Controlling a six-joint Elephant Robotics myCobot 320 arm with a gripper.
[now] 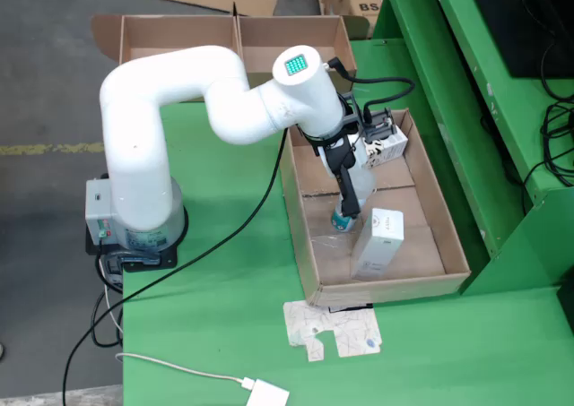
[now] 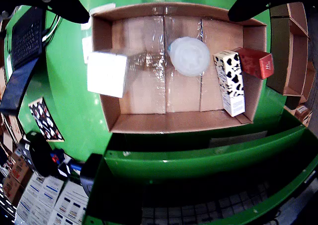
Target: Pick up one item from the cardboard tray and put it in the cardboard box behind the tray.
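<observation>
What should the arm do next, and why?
Probably lower straight down: the end effector hangs over the white round-topped container in the cardboard tray, which sits nearly centred under the wrist camera, apparently not yet gripped.

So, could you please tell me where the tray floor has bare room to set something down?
In the wrist view, bare tray floor lies between the white box and the round white lid, and below the lid. The right end is crowded by the cow-patterned carton and red box.

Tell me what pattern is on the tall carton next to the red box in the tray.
Black-and-white cow patches on the carton, beside the red box; it shows best in the claw-mounted view.
</observation>
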